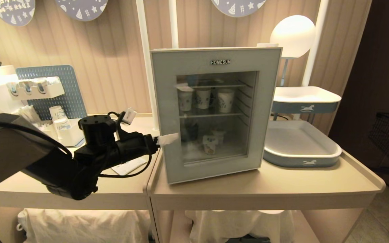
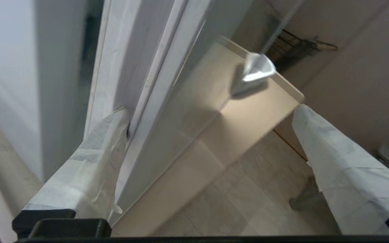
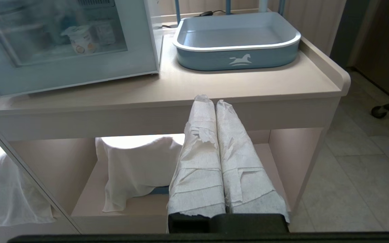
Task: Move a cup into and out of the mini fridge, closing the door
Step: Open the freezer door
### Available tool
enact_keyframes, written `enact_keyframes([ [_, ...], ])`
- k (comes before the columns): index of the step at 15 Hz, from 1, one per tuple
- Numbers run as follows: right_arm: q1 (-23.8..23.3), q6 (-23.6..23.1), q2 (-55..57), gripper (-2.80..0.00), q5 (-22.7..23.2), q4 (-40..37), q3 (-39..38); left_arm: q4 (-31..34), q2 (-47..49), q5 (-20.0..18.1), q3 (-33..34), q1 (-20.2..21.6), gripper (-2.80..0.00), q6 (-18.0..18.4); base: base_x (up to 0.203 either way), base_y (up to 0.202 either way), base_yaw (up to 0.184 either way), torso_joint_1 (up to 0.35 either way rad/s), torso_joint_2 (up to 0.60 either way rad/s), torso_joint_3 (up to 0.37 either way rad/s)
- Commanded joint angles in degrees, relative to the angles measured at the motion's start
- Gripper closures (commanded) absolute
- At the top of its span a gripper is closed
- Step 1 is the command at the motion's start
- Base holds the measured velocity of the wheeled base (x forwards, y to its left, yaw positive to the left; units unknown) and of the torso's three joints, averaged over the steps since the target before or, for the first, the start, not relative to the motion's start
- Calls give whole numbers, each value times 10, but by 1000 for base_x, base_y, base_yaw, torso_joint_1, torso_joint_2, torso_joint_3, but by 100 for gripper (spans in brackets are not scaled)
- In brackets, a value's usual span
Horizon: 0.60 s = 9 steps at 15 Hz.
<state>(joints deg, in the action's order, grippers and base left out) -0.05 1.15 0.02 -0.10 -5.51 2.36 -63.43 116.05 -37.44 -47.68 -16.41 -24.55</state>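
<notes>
From the head, our left tool is spread wide at the door's upright left edge, the mini fridge just beyond; paper cups show behind dark glass

Left wrist: one fingertip touches that edge

Right wrist: right tool clenched, empty, in front of the bench

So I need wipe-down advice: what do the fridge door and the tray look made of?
Door: smooth matte pale frame, likely plastic, around a dark glass window that mirrors light. Tray: glossy blue-and-white moulded shell with rounded rim, probably plastic.
</notes>
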Motion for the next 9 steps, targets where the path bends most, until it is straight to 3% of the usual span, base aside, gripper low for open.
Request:
enact_keyframes([
  [1, 0, 0, 0, 0, 0, 0, 0, -11, -51, -13, 28, -5, -280, -1, 0, 0, 0, 0, 0, 0],
  [7, 0, 0, 0, 0, 0, 0, 0, -3, -253, -17, 171, -88, -280, -4, 0, 0, 0, 0, 0, 0],
  [9, 0, 0, 0, 0, 0, 0, 0, 62, -288, -2, 193, -81, -280, 0, 0, 0, 0, 0, 0, 0],
])
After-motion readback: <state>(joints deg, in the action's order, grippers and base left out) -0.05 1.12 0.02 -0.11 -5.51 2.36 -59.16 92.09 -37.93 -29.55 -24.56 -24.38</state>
